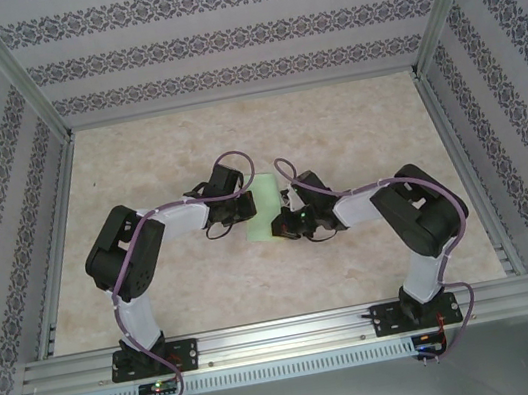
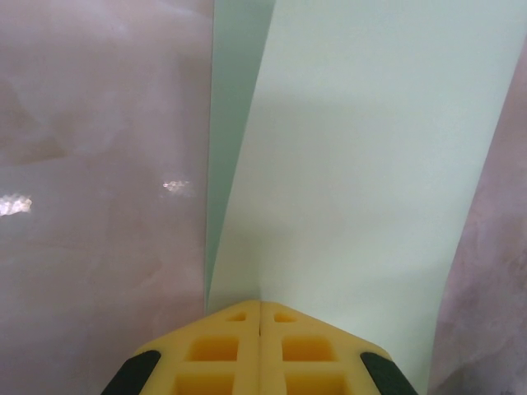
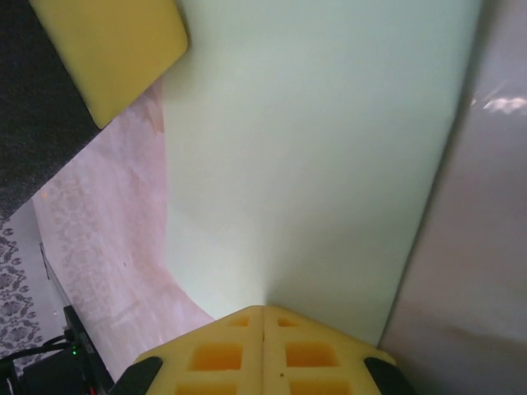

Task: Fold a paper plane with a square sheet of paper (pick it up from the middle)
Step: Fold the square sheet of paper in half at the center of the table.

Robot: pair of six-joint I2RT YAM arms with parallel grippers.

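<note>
The task looks to be at an early stage. The sheet (image 1: pixel 267 212) is over the middle of the counter (image 1: pixel 353 122), between the two arms, and in the top view it looks like a narrow strip, not a full square. In the left wrist view a darker green band runs along the left side of the sheet (image 2: pixel 362 164). I judge it to be a second layer, so one lengthwise fold seems made or in progress. No pointed nose and no slanted wing folds are visible, so most of the plane is left to do.

The left gripper (image 1: pixel 242 201) has its jaws together on one edge of the sheet, seen close in its own camera (image 2: pixel 260 303). The right gripper (image 1: pixel 291 221) is likewise shut, but pressing along the opposite edge (image 3: pixel 263 308). There the sheet (image 3: pixel 313 148) curves up from the counter, so at least part of it is lifted.

The long axis of the strip runs from far to near, roughly straight. With no tip formed, it points in no direction yet.
</note>
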